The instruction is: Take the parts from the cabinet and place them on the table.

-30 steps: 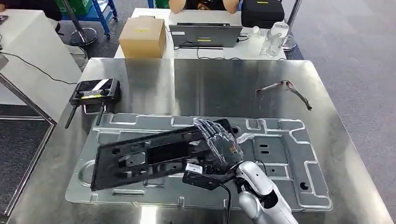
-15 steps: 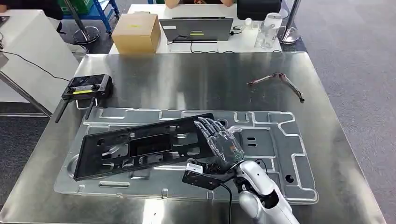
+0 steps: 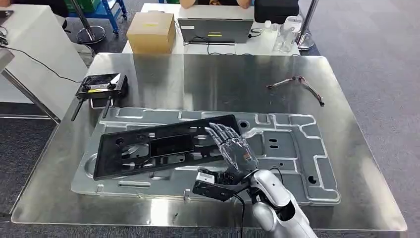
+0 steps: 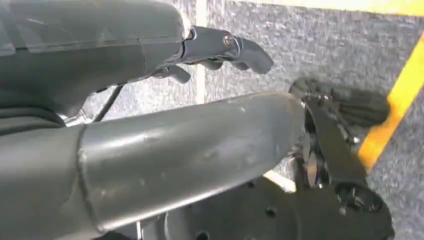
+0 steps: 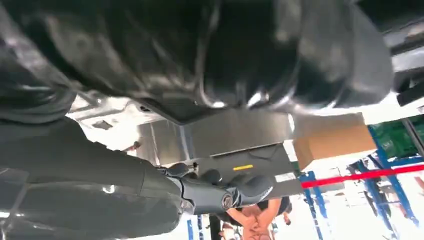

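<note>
Steel table [image 3: 208, 84], black panel [image 3: 163, 146] under right hand [image 3: 233, 151]

Black panel [image 3: 163, 148] now flat on tray [image 3: 297, 163] — robot hand [image 3: 233, 148] released.

Bright, even overhead light fills the head view, and the steel desk [image 3: 208, 84] beyond the fingers [image 3: 225, 135] throws broad pale glare with soft reflections. Shadows are faint. Both wrist views are blurred up close; the right one is washed out behind the fingers.

long black perforated panel [image 3: 163, 147], lying flat and slightly askew on grey stamped metal plate [image 3: 292, 148], steel table [image 3: 223, 84]
</note>
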You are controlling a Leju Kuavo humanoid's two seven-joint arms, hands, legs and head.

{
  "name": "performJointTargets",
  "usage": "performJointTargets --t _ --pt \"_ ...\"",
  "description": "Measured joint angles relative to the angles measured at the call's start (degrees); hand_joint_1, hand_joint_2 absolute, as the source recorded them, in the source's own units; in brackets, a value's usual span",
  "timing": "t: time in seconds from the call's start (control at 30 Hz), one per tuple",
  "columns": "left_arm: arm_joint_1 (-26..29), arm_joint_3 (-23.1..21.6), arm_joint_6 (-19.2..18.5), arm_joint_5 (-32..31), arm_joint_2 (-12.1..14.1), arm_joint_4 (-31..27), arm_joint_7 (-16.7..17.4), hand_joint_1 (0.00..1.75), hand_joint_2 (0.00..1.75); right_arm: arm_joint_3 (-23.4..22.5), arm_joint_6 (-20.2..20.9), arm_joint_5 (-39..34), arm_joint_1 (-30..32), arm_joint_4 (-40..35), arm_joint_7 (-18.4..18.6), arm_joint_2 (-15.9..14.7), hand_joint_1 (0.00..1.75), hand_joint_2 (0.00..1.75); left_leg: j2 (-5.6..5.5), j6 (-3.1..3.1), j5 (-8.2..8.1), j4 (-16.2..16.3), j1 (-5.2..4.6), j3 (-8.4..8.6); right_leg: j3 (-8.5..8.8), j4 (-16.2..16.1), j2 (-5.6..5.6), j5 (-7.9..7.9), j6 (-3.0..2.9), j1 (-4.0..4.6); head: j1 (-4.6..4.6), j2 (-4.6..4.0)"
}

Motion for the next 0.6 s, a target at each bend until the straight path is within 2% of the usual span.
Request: performJointTargets --t 0.03,0.07,0.1,0.13,0.17,0.2,0.23,0.3,0.33,0.37,0.4,0.43,0.47,0.5,0.53,0.57,0.6 --pt "-0.01 0.0 0.09 -0.09 0.0 0.0 0.0 0.0 0.0 0.0 0.0 0.0 0.04 0.0 0.02 -0.02 0.0 0.0 0.12 0.02 0.4 0.31 -0.1 -0.82 -0.72 3.51 0.0 -1.1 0.14 -0.01 0.0 0.02" --pt "-0.02 0.0 0.13 -0.13 0.0 0.0 0.0 0.0 0.0 0.0 0.0 0.0 0.04 0.0 0.0 -0.02 0.0 0.0 0.17 -0.02 0.73 0.67 -0.12 -1.6 -0.33 4.41 -0.01 -0.13 0.21 -0.02 0.0 0.02" --pt "-0.02 0.0 0.17 -0.15 0.0 0.0 0.0 0.0 0.0 0.0 0.0 0.0 0.04 0.0 0.02 -0.02 0.0 0.0 0.2 -0.1 1.02 1.08 -0.13 -2.35 1.09 3.1 -0.02 1.86 0.21 -0.02 0.0 0.02" --pt "-0.06 0.0 0.22 -0.15 -0.02 0.0 0.0 0.0 0.0 0.0 0.0 0.0 0.03 0.0 0.0 -0.04 0.0 0.0 0.21 -0.27 1.32 1.51 -0.12 -3.16 3.6 -0.18 -0.02 4.26 0.12 -0.03 0.0 0.02" --pt "-0.11 0.0 0.35 -0.15 -0.04 0.0 0.0 0.0 0.0 0.0 0.0 -0.02 -0.02 0.0 0.0 -0.02 0.0 0.0 0.18 -0.44 1.59 1.93 -0.12 -3.8 6.75 -4.6 -0.02 5.78 -0.11 -0.02 0.0 0.0" --pt "-0.19 0.0 0.5 -0.15 -0.09 0.0 0.0 0.0 0.0 0.0 -0.02 -0.07 -0.09 -0.11 0.0 -0.02 0.0 0.0 0.16 -0.69 1.84 2.46 -0.11 -4.36 10.15 -9.53 -0.02 5.29 -0.52 0.04 -0.02 0.02" --pt "-0.18 0.0 0.55 -0.15 -0.15 0.0 0.0 0.0 0.0 0.0 -0.04 -0.07 -0.15 -0.31 0.0 -0.02 0.0 0.0 0.08 -1.06 2.08 2.91 -0.37 -4.94 12.17 -13.43 0.02 3.83 -0.81 0.5 -0.04 0.0" --pt "-0.13 0.0 0.63 -0.15 -0.13 0.0 0.0 0.0 0.0 0.0 -0.07 -0.11 -0.19 -0.48 0.0 -0.04 0.0 0.0 0.14 -1.74 3.15 2.55 -0.26 -5.03 11.44 -13.44 0.06 4.29 -1.35 0.79 -0.02 0.02" --pt "-0.13 0.0 0.68 -0.13 -0.15 0.0 0.0 0.0 0.0 0.0 -0.05 -0.11 -0.1 -0.48 0.02 -0.04 0.0 0.0 0.13 -2.1 3.78 2.37 -0.18 -5.15 11.07 -13.28 0.05 4.8 -1.81 0.92 -0.04 0.02" --pt "-0.02 0.04 0.7 -0.11 -0.09 0.0 -0.02 0.0 0.0 0.0 -0.04 -0.11 0.0 -0.46 0.0 -0.04 0.0 0.0 -0.06 -2.42 4.28 2.27 -0.4 -5.55 10.34 -13.78 -0.06 5.69 -2.37 0.37 0.0 0.0" --pt "0.04 0.07 0.72 -0.04 -0.07 0.0 -0.02 0.0 0.0 0.0 -0.04 -0.11 -0.06 -0.48 0.0 -0.04 0.0 0.0 -0.14 -2.76 1.99 3.12 -0.1 -6.32 9.65 -13.84 -0.35 6.58 -2.81 0.22 -0.04 0.0" --pt "0.0 0.07 0.72 0.04 -0.13 0.0 -0.02 0.0 0.0 0.0 -0.04 -0.13 -0.08 -0.52 0.0 0.02 0.0 0.0 -0.13 -3.1 -1.88 5.66 -0.02 -7.16 8.7 -13.83 -0.36 7.33 -3.34 0.12 -0.04 0.02" --pt "0.03 0.07 0.7 0.04 -0.15 0.0 -0.02 0.0 0.0 0.0 -0.04 -0.13 -0.03 -0.57 0.0 0.02 0.0 0.0 -0.11 -3.49 -5.71 9.56 0.22 -7.93 7.89 -13.82 -0.42 8.01 -3.42 0.15 -0.07 0.02" --pt "0.04 0.07 0.7 0.06 -0.15 0.0 -0.02 0.0 0.0 0.0 -0.04 -0.13 -0.03 -0.57 0.02 0.02 0.0 0.0 -0.11 -3.78 -8.63 14.06 0.35 -8.68 7.0 -13.78 -0.48 8.73 -3.46 0.23 -0.04 0.02" --pt "0.03 0.07 0.7 0.11 -0.15 0.0 -0.02 0.0 0.0 0.0 -0.04 -0.15 0.02 -0.57 0.02 0.02 0.0 0.0 -0.1 -4.0 -9.9 17.78 0.41 -9.05 6.11 -13.69 -0.59 9.39 -3.4 0.24 -0.04 0.02" --pt "0.01 0.09 0.68 0.13 -0.15 0.0 -0.02 0.0 0.0 0.0 -0.04 -0.13 0.03 -0.57 0.02 0.02 0.0 0.0 -0.1 -4.09 -9.61 19.63 0.44 -8.91 5.41 -13.61 -0.62 9.89 -3.33 0.23 -0.04 0.02" --pt "-0.06 0.07 0.68 0.22 -0.15 0.0 -0.02 0.0 0.0 0.0 -0.04 -0.15 0.07 -0.57 0.02 0.02 0.0 0.0 -0.1 -4.23 -7.29 20.19 0.55 -7.55 4.11 -13.37 -0.68 10.76 -3.16 0.18 -0.05 0.02"
